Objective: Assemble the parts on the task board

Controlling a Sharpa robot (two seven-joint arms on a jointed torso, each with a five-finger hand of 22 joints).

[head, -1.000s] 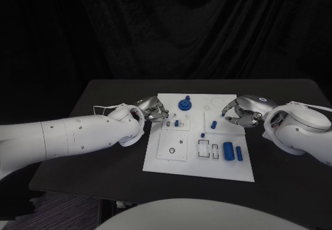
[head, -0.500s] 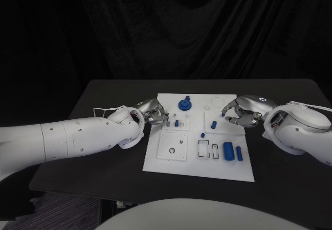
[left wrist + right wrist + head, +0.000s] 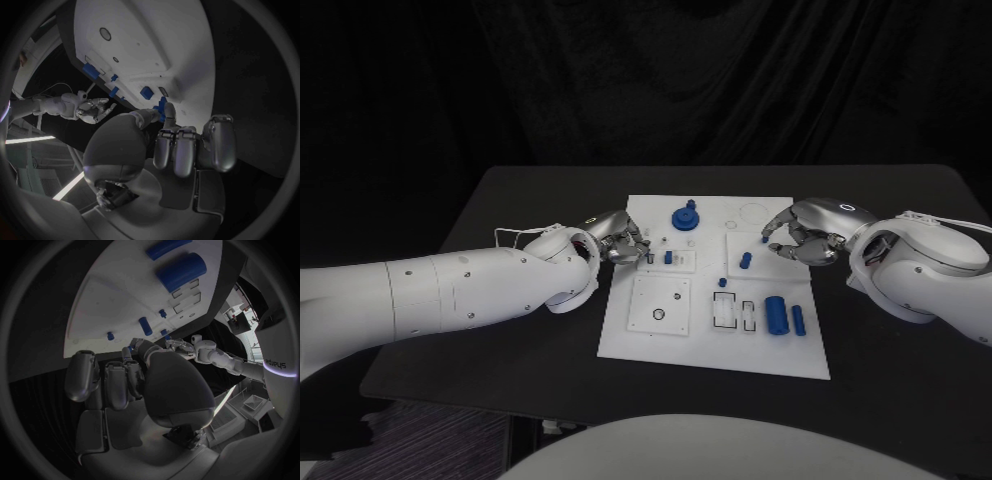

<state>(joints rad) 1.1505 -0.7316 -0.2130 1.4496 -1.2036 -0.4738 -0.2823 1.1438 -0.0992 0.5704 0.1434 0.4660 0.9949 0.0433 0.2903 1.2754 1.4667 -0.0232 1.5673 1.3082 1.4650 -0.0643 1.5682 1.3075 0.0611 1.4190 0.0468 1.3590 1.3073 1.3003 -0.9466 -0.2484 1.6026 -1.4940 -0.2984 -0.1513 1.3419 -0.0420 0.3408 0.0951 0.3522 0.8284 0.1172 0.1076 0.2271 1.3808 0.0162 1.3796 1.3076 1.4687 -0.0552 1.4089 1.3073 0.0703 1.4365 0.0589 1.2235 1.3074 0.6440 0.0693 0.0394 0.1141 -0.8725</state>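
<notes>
The white task board (image 3: 711, 340) lies mid-table. On it are a blue knob (image 3: 685, 217), small blue parts (image 3: 669, 258) (image 3: 746, 261), and two blue cylinders (image 3: 775, 315) at its right side. My left hand (image 3: 620, 241) is at the board's left edge with its fingers curled. In the left wrist view its thumb and a fingertip pinch a small blue part (image 3: 164, 108) just above the board (image 3: 144, 35). My right hand (image 3: 802, 238) hovers at the board's right edge, also curled. A blue sliver (image 3: 127, 352) shows between its thumb and a finger, over the board (image 3: 112, 295).
The black table (image 3: 516, 210) surrounds the board, with bare room on both sides and in front. A framed plate with a black ring (image 3: 656, 316) and rectangular slots (image 3: 727, 308) take up the board's near half. My white forearms (image 3: 459, 290) (image 3: 927, 265) lie along the sides.
My left hand has slid a little toward me along the board's left edge. My right hand and the parts on the board have stayed in place.
</notes>
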